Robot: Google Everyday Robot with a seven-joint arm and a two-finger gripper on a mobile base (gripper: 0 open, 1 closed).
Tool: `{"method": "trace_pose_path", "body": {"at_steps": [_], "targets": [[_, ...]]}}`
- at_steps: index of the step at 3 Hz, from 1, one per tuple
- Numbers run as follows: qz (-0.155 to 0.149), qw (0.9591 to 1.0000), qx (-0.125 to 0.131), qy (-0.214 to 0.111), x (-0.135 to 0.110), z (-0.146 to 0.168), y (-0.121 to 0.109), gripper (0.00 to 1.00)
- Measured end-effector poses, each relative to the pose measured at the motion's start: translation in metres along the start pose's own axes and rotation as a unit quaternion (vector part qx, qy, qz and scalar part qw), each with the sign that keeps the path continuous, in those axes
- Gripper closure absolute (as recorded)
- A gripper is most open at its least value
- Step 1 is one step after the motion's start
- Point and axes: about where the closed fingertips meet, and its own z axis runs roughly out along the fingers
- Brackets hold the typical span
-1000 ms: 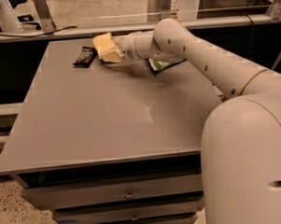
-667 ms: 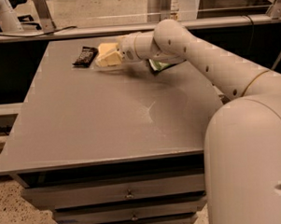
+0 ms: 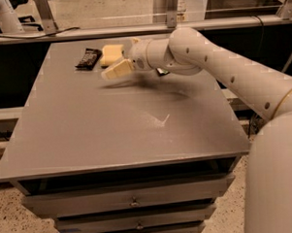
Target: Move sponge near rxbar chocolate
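Note:
The pale yellow sponge lies flat on the grey table at the far left, just right of the black rxbar chocolate, with a narrow gap between them. My gripper is just right of the sponge, open and empty. One cream finger sticks out in front of the sponge. The other finger shows behind it. The sponge is not held.
My white arm reaches in from the right across the far part of the table. A small dark-green thing peeks out under the wrist. A rail runs behind the table's far edge. Drawers sit below the front edge.
The gripper let go of the sponge beside the bar, and has drawn back a little to the right with its fingers open.

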Motion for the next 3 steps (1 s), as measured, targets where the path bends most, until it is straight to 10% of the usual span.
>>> {"method": "trace_pose_path", "body": {"at_steps": [3], "targets": [[-0.045,0.9987,-0.003,-0.024,0.018,-0.171,0.058,0.0]]}}
